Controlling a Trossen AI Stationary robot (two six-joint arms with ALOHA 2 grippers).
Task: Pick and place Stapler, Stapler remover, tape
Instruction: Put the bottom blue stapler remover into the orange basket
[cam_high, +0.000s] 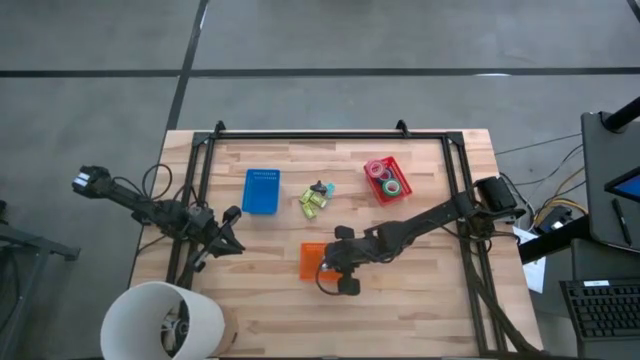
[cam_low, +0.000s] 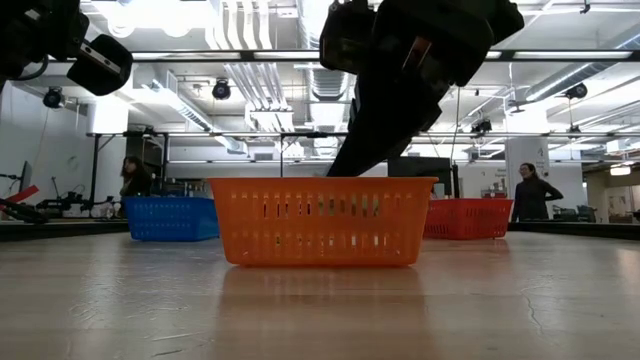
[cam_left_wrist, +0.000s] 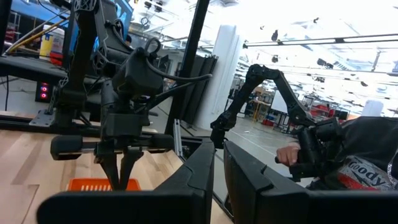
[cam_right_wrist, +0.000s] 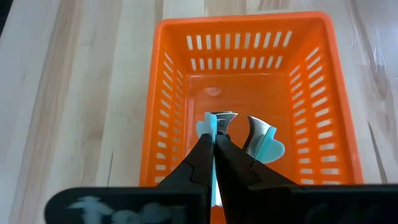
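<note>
My right gripper (cam_right_wrist: 215, 144) is shut on a light-blue staple remover (cam_right_wrist: 260, 144) with metal claws, inside the walls of the orange bin (cam_right_wrist: 168, 124). In the high view this gripper (cam_high: 330, 268) is over the orange bin (cam_high: 308, 260) at the table's middle front. Tape rolls (cam_high: 386, 178) lie in the red bin (cam_high: 400, 172) at the far right. Small green-yellow items (cam_high: 314, 202) lie on the table between the blue bin (cam_high: 262, 190) and the red bin. My left gripper (cam_high: 232, 222) waits, shut and empty, at the left. My right gripper pinches one light-blue handle wing (cam_right_wrist: 204, 129) of the staple remover between its two fingers, coming from above and pointing down into the bin. The other wing and claw (cam_right_wrist: 261, 140) stick out to one side. Whether the remover rests on the bin's floor I cannot tell.
The blue bin stands at the far left-centre and shows in the low view (cam_low: 170, 218), as does the red bin (cam_low: 465, 218). A white round tub (cam_high: 160, 320) stands at the front left corner. People stand in the room beyond the table.
</note>
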